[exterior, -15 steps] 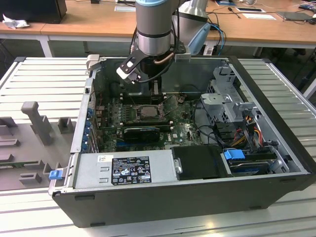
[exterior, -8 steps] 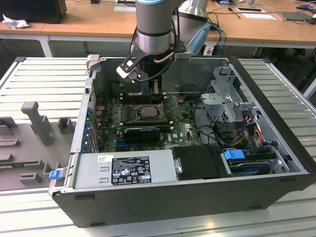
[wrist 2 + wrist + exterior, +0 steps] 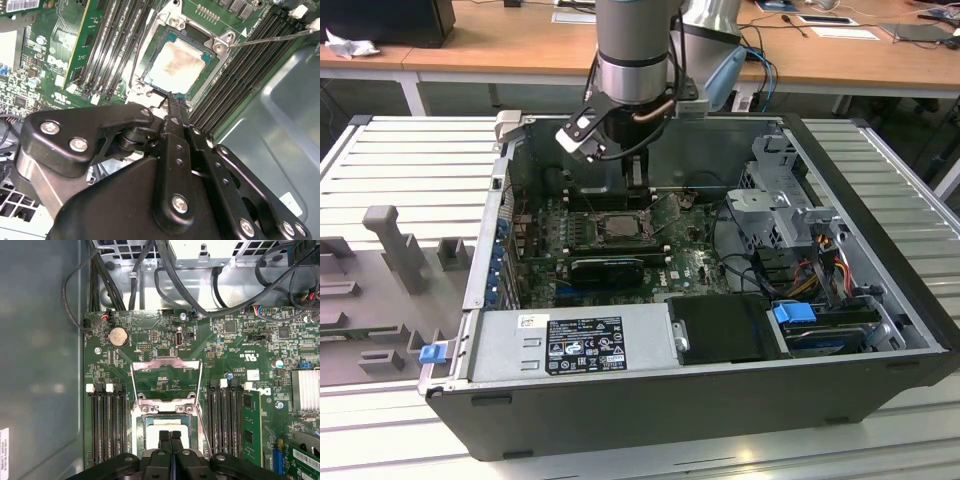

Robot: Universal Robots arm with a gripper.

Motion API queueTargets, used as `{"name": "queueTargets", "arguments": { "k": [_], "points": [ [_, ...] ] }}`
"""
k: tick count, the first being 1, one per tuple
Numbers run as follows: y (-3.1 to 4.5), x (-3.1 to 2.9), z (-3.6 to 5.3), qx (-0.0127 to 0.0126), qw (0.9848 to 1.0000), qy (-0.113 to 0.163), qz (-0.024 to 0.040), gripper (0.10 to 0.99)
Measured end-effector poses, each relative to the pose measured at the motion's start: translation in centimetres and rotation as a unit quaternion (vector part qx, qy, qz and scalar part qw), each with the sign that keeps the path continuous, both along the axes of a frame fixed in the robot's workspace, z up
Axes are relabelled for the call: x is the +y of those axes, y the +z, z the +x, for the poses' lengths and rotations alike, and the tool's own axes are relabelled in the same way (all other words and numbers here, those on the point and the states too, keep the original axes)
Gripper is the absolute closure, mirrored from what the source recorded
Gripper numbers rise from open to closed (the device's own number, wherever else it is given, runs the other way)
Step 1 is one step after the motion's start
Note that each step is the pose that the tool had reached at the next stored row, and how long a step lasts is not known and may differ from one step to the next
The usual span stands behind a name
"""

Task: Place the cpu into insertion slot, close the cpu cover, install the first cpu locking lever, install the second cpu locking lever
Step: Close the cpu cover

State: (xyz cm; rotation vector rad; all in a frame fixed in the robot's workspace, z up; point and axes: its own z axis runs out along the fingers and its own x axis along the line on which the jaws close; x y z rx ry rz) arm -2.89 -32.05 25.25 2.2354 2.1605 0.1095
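Observation:
The cpu (image 3: 175, 62), a silvery square chip, lies flat in the insertion slot (image 3: 202, 82) on the green motherboard. In the first wrist view the cpu (image 3: 150, 427) is partly hidden behind my fingers. The cpu cover (image 3: 166, 363), a thin metal frame, is swung open away from the slot, with green board showing through its window. A thin lever rod (image 3: 270, 36) sticks out free beside the slot. My gripper (image 3: 172, 98) hangs just above the near edge of the chip, shut, fingertips pressed together with nothing between them. The gripper (image 3: 632, 180) stands over the slot (image 3: 620, 228) inside the case.
Long black memory slots (image 3: 105, 425) flank the slot on both sides. A grey case wall (image 3: 40, 365) runs close by. Black cables (image 3: 165, 285) hang past the board's far edge. The power supply (image 3: 570, 340) and a drive cage (image 3: 790, 215) fill the case's other parts.

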Motion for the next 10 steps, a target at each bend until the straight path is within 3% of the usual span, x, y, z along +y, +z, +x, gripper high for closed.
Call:
{"name": "queueTargets", "arguments": {
  "k": [10],
  "points": [
    [0.65,0.01,0.40,0.0000,1.0000,0.000,0.0000,0.980]
  ]
}}
